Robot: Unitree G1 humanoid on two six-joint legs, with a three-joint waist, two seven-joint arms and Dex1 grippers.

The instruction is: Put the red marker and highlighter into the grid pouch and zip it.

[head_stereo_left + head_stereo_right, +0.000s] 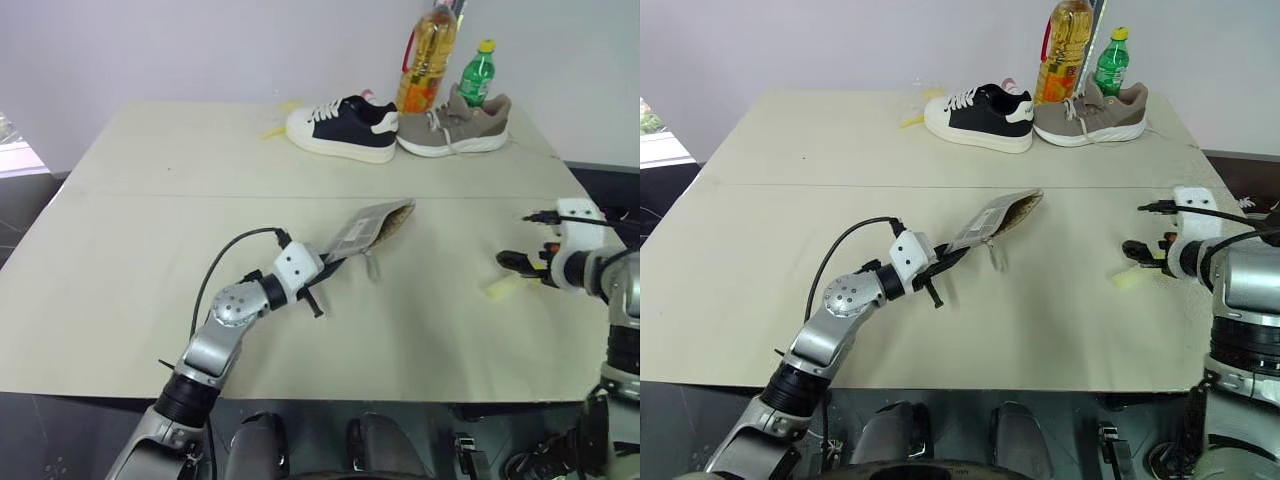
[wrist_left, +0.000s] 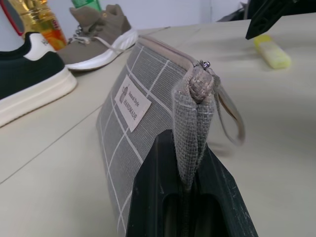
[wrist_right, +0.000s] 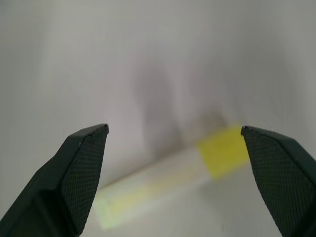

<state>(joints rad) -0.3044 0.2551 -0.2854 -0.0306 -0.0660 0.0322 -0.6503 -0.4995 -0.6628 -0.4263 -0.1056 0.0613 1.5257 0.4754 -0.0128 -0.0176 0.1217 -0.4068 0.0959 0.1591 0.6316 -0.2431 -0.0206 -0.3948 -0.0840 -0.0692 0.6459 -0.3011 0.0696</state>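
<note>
Grid pouch [image 1: 368,226] is up off the tabletop [image 1: 120,250] right now, pinched at one end by the left tool [image 2: 190,197], whose two black fingers are squeezed together on the fabric tab by the zipper end. From that grip the pouch sticks out ahead of the tool, tilted up, with the little white label [image 2: 132,102] on its side and a loop strap [image 2: 232,118] dangling just past the fingers. Over on the other side, the right tool [image 3: 175,163] has its fingers spread wide apart and nothing between them; it's hanging just above the highlighter [image 3: 170,177], which lies flat on the tabletop right under the gap, bright yellow cap toward one finger and pale body toward the other. Can't say it's touching, looks like a bit of air between them. Highlighter sits well away from the left tool and the pouch. Far beyond both tools, at the back edge of the tabletop, there's a dark sneaker [image 1: 343,127], a beige sneaker [image 1: 455,128], an oil bottle [image 1: 428,55] and a green bottle [image 1: 477,72].
</note>
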